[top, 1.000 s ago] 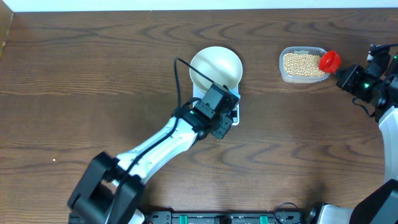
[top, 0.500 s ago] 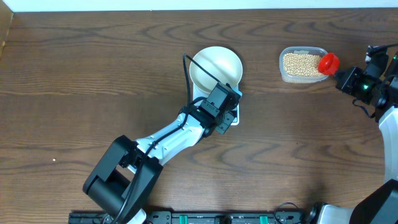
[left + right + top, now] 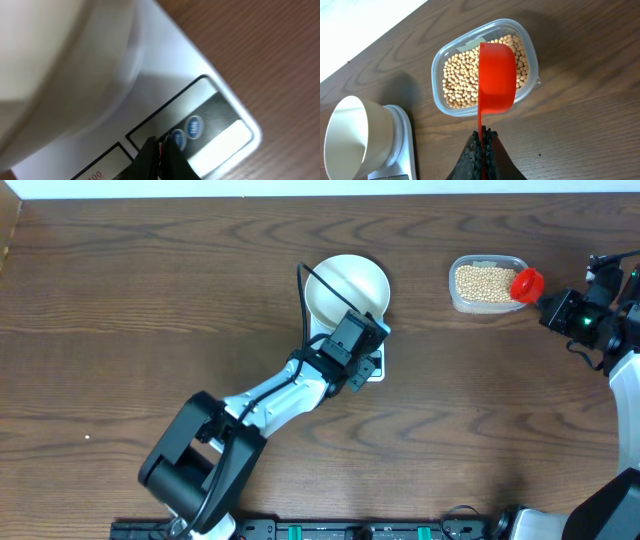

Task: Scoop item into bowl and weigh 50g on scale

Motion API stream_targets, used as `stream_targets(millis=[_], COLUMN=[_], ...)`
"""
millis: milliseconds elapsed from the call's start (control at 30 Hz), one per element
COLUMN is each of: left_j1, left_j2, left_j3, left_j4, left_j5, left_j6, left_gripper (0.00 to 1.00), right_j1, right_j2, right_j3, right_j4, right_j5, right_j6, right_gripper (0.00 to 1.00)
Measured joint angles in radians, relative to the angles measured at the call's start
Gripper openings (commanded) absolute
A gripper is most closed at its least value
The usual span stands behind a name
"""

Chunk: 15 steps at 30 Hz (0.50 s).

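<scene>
1. The left gripper [image 3: 161, 152] has its dark fingers pressed together into one tip. The tip sits right at the nearer of two blue round buttons [image 3: 194, 126] on the scale [image 3: 165, 75]. Whether it presses the button cannot be told.
2. Only the left wrist view shows those buttons. From overhead the left gripper [image 3: 355, 350] covers the scale's front edge, leaving a white corner [image 3: 379, 368] visible.
3. The white bowl [image 3: 347, 285] stands on the scale, its inside plain and bare in the overhead view.
4. The right gripper [image 3: 482, 142] is clamped on the thin handle of a red scoop [image 3: 496, 77].
5. The scoop's cup hangs over the right half of a clear plastic tub [image 3: 533, 52].
6. The soybeans [image 3: 457, 75] lie in that tub: small, round and beige-yellow, packed close across its floor.
7. From overhead the tub [image 3: 455, 298] sits on the brown wooden table [image 3: 150, 300], well apart from the bowl, to its right in the frame.
</scene>
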Motion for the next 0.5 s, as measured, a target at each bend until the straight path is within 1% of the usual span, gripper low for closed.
stream_targets(millis=[100, 500], left_j1=[0.011, 0.011], left_j2=[0.026, 0.026], left_j3=[0.0, 0.001], left_j4=[0.018, 0.026], left_j5=[0.0, 0.0], left_j6=[0.0, 0.0], left_gripper=[0.08, 0.07], right_j1=[0.0, 0.0], right_j2=[0.0, 0.0], right_j3=[0.0, 0.0], right_j4=[0.0, 0.0], right_j5=[0.0, 0.0], right_j6=[-0.001, -0.003], right_gripper=[0.01, 0.01])
